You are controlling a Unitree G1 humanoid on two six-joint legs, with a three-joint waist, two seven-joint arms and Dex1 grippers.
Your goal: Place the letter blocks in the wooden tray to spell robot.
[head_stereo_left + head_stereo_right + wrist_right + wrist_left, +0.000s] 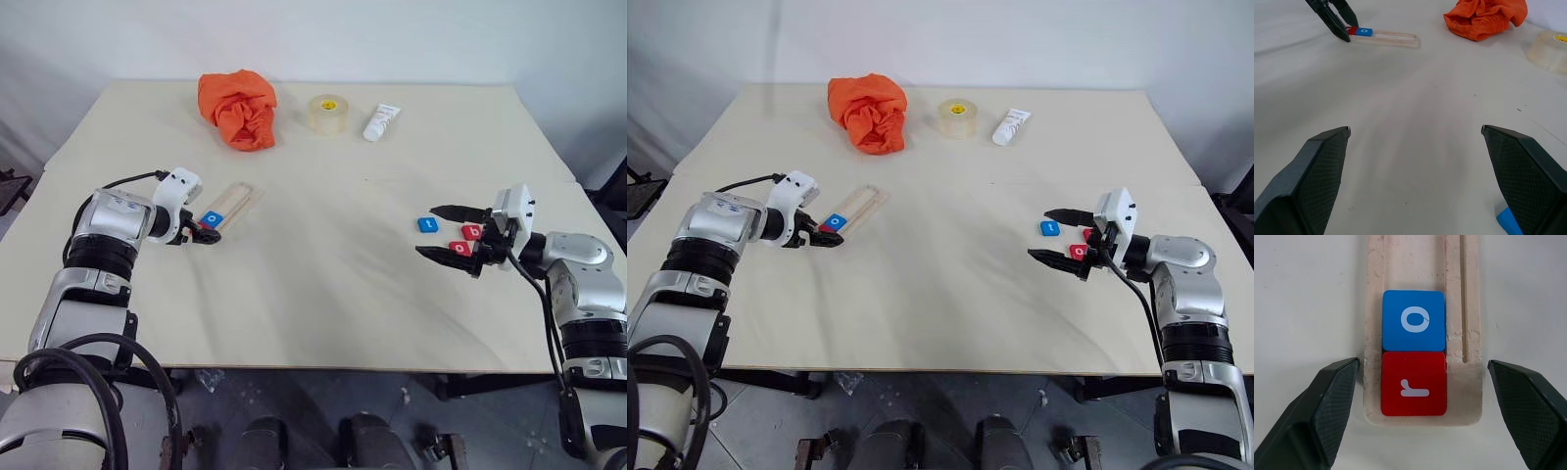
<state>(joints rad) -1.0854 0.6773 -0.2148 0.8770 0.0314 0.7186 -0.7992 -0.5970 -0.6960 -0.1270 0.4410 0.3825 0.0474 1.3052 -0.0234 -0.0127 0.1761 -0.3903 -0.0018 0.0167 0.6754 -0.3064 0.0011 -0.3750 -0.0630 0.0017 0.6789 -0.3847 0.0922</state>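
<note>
Now the left tool (1420, 382) hangs with its black fingers spread wide on either side of the near end of the thin pale wooden tray (1462, 308), where a red square "r" block (1413, 383) lies in the recess touching a blue square "o" block (1413, 320) just beyond it. Across the pale desk (323, 284), the right tool (443, 231) is likewise released and grasps nothing, with a blue block (427, 224) between its fingertips and two red blocks (471, 232) closer to its wrist.

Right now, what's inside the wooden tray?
The wooden tray holds two blocks touching: a red r at its end and a blue o. The rest shows bare wood. Nothing covers them.
</note>
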